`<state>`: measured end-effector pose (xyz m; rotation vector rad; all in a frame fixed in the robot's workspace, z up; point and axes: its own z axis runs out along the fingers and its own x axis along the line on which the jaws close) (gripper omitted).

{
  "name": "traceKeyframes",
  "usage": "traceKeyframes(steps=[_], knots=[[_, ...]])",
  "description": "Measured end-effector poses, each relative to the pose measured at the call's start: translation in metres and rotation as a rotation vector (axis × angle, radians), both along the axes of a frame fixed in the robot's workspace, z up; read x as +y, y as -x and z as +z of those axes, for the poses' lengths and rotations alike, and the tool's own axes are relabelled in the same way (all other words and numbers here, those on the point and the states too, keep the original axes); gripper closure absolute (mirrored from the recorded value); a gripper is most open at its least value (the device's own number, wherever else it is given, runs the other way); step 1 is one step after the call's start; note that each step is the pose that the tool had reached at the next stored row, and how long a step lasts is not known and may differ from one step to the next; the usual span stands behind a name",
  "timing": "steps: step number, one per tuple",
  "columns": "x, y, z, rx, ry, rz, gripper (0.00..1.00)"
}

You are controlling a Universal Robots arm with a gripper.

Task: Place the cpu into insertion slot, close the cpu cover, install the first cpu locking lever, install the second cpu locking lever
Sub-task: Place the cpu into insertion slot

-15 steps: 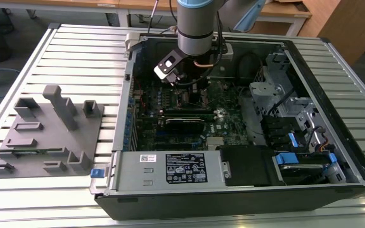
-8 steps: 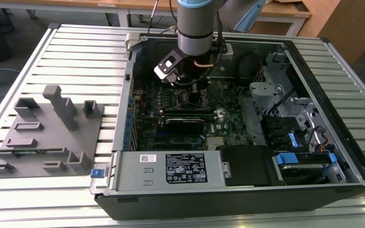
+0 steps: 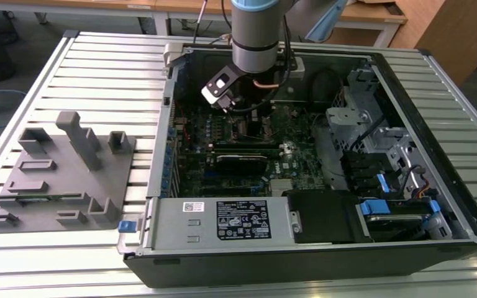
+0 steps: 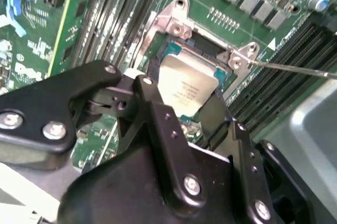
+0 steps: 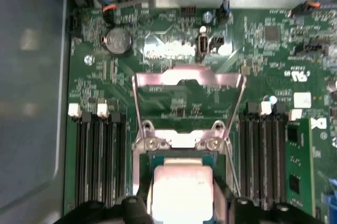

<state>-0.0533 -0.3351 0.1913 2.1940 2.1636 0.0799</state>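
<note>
While the arm is hanging inside the open computer case (image 3: pixel 305 273), the gripper (image 4: pixel 184 97) is pinching the cpu (image 4: pixel 185 84) between its black fingers (image 4: pixel 152 108), one pressing at each of two opposite edges. The cpu is sitting directly over the socket (image 4: pixel 202 45), slightly tilted; whether it is touching the socket cannot be told. The cpu cover (image 5: pixel 187 79) is standing raised from the socket's hinged edge, not yet closed. A thin lever (image 4: pixel 295 69) is projecting sideways from the socket. Memory slots (image 5: pixel 100 161) are flanking the socket.
</note>
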Motion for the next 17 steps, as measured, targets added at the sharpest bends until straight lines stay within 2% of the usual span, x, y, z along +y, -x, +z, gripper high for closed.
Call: traceKeyframes(steps=[2, 3, 9, 17], knots=[[-0.0002, 0.000, 0.0002, 0.0000, 0.0015, 0.000, 0.45], [-0.0002, 0.000, 0.0003, 0.0001, 0.0016, 0.000, 0.39], [-0.0002, 0.000, 0.0009, 0.0004, 0.0022, 0.000, 0.39], [-0.0002, 0.000, 0.0178, 0.0001, 0.0019, 0.000, 0.39]])
